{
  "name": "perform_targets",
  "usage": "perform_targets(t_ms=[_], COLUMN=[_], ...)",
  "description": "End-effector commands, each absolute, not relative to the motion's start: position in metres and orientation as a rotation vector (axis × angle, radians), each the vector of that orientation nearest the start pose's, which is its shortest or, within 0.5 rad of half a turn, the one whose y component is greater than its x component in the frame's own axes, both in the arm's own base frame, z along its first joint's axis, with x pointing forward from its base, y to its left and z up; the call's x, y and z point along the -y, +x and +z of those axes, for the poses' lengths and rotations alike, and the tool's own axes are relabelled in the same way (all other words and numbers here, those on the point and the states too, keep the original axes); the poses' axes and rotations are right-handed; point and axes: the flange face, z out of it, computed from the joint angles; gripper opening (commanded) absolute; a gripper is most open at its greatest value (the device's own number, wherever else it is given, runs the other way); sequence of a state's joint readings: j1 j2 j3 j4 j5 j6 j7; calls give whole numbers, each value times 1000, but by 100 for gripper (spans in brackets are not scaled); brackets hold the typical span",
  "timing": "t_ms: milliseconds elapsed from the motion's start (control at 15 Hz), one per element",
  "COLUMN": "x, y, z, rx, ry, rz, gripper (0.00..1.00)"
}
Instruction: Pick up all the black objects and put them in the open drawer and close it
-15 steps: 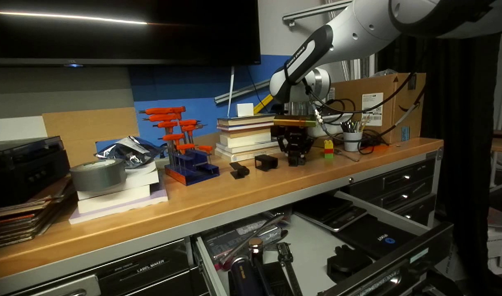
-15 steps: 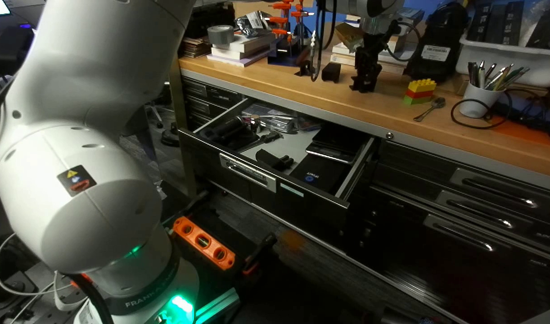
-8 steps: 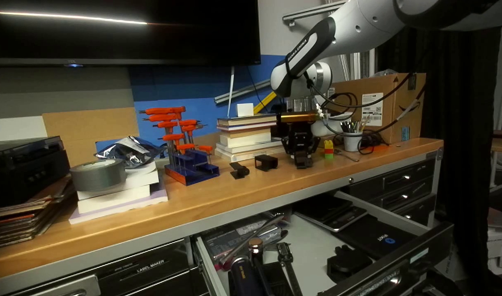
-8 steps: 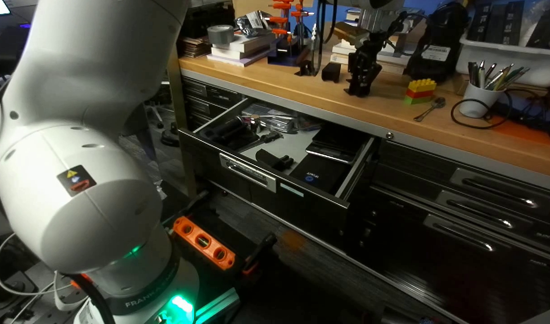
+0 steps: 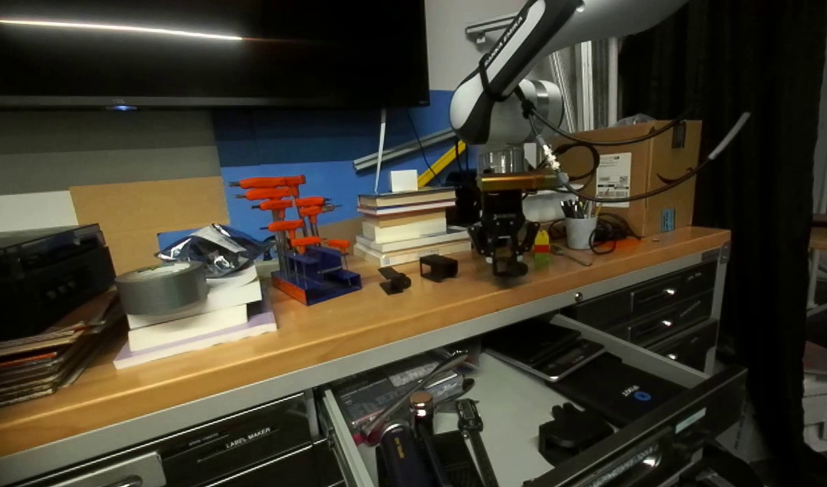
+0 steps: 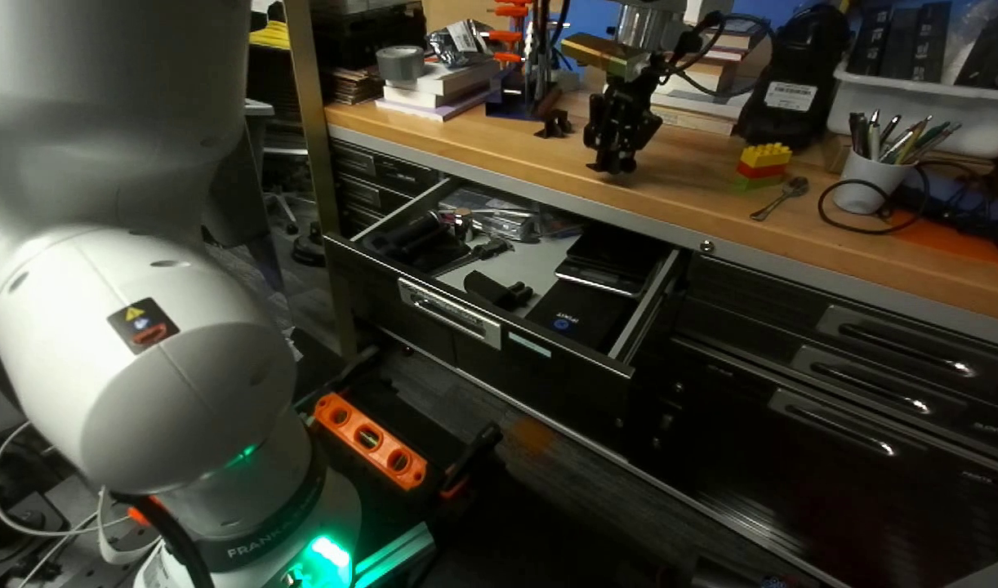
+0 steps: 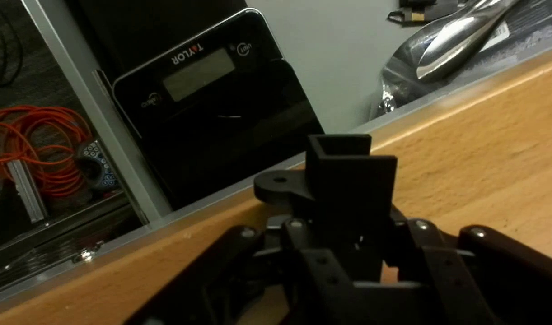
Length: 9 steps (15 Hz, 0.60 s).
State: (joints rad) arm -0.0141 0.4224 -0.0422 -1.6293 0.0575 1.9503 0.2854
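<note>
Since a second ago the gripper (image 6: 612,155) has moved leftward in an exterior view, where it now stands in front of the spot of the hollow black block (image 5: 438,267). Its jaws are drawn narrow about a black socket piece (image 7: 350,185), whose square opening and round tab show near the middle of the wrist view. There the piece overlaps the front edge of the bench (image 7: 479,158), which slants from lower left to upper right, with the open drawer (image 5: 515,399) beyond. In an exterior view a strip of wood runs between the gripper and that edge; the hollow black block and a small black mount (image 5: 394,279) sit on the bench near mid-frame, left of the gripper. Lower down, pale drawer floor lies open between the caliper (image 5: 470,416) and a black pronged piece (image 5: 572,429). The black scale (image 7: 199,74) fills the wrist view's upper left.
</note>
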Motion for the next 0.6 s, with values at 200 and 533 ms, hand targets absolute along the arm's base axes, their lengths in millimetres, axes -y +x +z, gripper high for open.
perform_targets(t_ms=[200, 533], x=[-6, -41], y=[580, 517], z=[355, 299], rx=[-417, -321], ry=[-3050, -3057], rz=[34, 59], gripper=[14, 14])
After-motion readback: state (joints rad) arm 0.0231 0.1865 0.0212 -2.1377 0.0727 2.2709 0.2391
